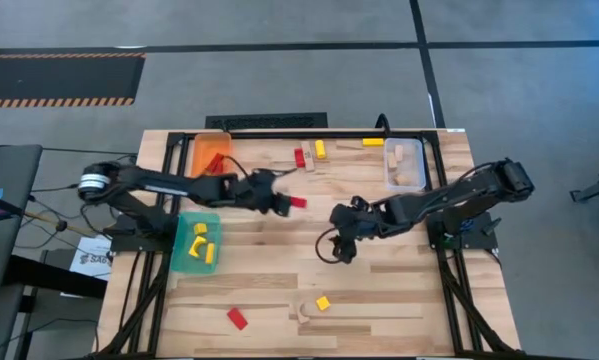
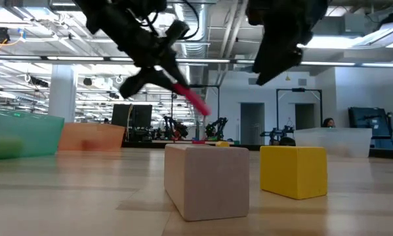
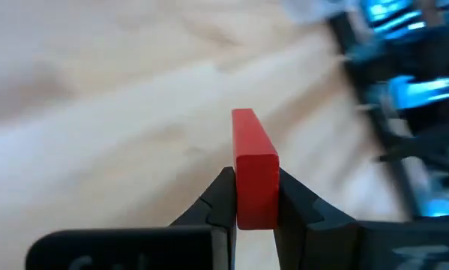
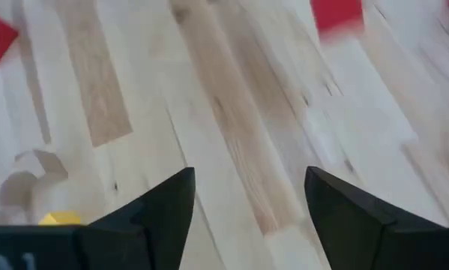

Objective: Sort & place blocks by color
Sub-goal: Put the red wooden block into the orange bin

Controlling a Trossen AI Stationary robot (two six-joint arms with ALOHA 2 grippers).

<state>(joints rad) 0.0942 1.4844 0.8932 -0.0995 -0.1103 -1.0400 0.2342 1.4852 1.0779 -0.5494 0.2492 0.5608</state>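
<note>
Risk first: left gripper (image 1: 291,203) pinches a red block (image 3: 255,176) between its fingertips, well above the table (image 1: 399,290) near its centre. I see only the block's near end clamped, most of it jutting forward past the fingers (image 3: 218,201). My judgement: a quick swing toward the orange bin (image 1: 208,154) could let the smooth painted bar pivot or slide out and drop short. Right gripper (image 1: 341,240) hangs just right of centre, jaws spread wide and empty over bare wood; both arms are near each other, so crossing paths could clip.

Materials: table is pale butcher-block planks, matte, with visible grain. Blocks are hard-edged wood, some painted glossy red or yellow. A plain wood block (image 2: 206,182) and a yellow cube (image 2: 294,171) sit on the table's front edge. Teal bin (image 1: 197,243) holds yellow pieces; clear bin (image 1: 404,163) holds plain ones. Bins are thin translucent plastic.
</note>
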